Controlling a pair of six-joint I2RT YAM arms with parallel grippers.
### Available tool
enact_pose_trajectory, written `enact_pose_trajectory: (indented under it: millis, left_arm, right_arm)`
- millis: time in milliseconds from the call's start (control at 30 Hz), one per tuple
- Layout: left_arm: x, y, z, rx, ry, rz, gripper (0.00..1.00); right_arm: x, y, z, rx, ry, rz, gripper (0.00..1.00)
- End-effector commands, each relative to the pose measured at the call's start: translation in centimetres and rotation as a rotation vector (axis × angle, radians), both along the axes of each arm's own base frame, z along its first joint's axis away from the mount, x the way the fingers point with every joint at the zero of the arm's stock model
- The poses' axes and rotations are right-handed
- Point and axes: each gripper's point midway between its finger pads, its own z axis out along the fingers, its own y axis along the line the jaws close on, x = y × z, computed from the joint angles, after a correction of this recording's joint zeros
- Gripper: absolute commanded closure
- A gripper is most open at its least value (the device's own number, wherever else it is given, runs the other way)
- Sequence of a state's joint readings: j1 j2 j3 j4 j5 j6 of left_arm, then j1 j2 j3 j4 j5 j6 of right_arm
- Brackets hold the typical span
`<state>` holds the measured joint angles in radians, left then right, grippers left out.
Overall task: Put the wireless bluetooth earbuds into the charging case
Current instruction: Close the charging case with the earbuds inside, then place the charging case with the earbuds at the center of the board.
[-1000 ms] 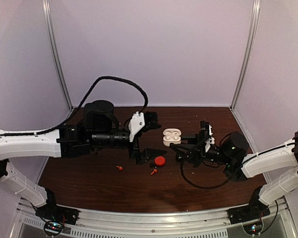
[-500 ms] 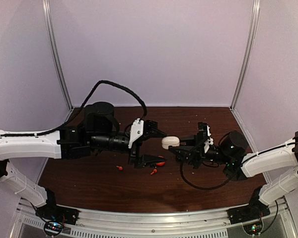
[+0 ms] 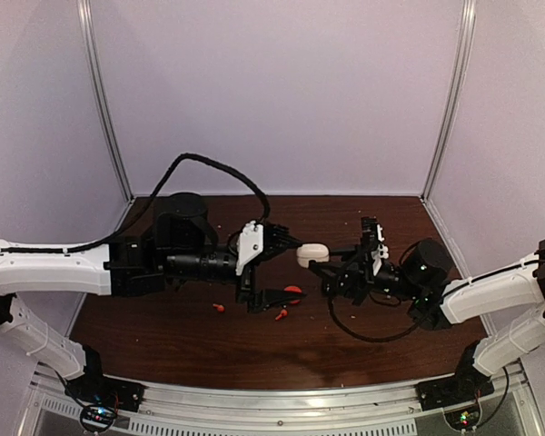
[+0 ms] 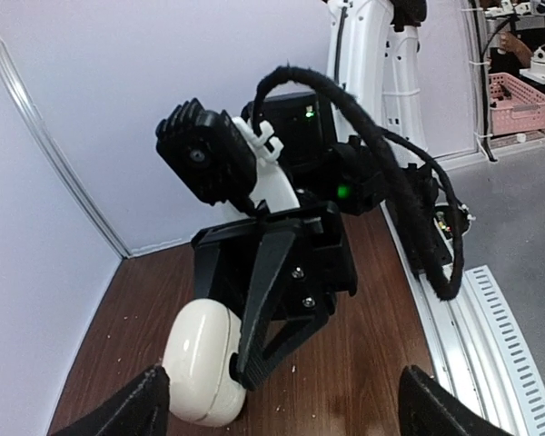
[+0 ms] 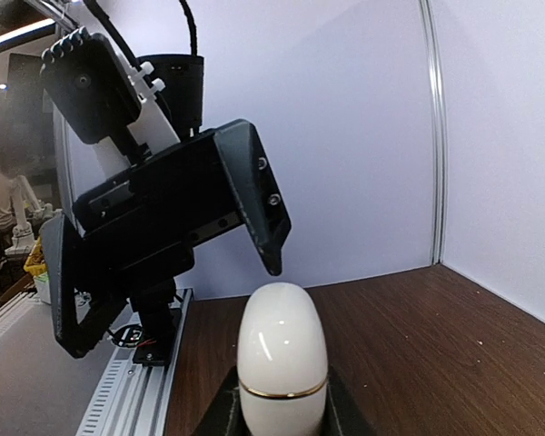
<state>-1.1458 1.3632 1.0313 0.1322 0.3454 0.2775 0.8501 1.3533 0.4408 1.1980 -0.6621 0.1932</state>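
Charging case (image 3: 312,254) in right hand (image 3: 322,262)

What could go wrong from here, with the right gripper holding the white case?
1. The right gripper pinches the case by one end only, so a nudge could twist it loose.
2. The open left gripper sits close to the case; closing off-centre might knock it out.
3. The red earbuds lie on the table far below the left gripper and could get swept aside if it comes down to them.
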Motion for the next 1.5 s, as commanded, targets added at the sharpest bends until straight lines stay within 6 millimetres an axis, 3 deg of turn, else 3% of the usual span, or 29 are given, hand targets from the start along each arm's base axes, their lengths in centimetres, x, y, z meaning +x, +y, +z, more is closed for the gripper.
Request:
enact_pose_trajectory:
  millis: [0,267,433,567,800,1067,1333,1467]
  left_arm:
    - [3.2,1.9,2.3,-0.102,-0.017,0.220,0.06]
    - [11.2,6.6,2.7,-0.182,0.140,0.596,0.02]
    - [12.9,7.5,2.3,-0.190,0.207,0.684,0.02]
    - [14.4,8.0,1.7,-0.176,0.259,0.766,0.02]
    - [14.9,9.2,1.0,-0.188,0.301,0.816,0.02]
    - [14.9,10.8,0.0,-0.211,0.331,0.872,0.02]
    - [14.9,12.1,-0.8,-0.208,0.344,0.921,0.02]
    - [14.9,12.5,-0.5,-0.208,0.324,0.931,0.02]
  right_arm:
    - [2.9,-0.8,1.2,0.035,0.090,-0.101,0.99]
    - [9.5,-1.1,-2.0,-0.118,0.282,-0.289,0.93]
    - [15.0,-1.1,-5.8,-0.300,0.384,-0.452,0.92]
    - [18.4,0.3,-9.0,-0.407,0.460,-0.464,0.92]
    - [23.1,3.4,-12.9,-0.489,0.559,-0.450,0.93]
    - [26.2,4.5,-18.4,-0.582,0.684,-0.433,0.93]
    - [29.1,4.4,-20.8,-0.595,0.733,-0.465,0.91]
    - [30.0,4.2,-21.6,-0.607,0.749,-0.484,0.82]
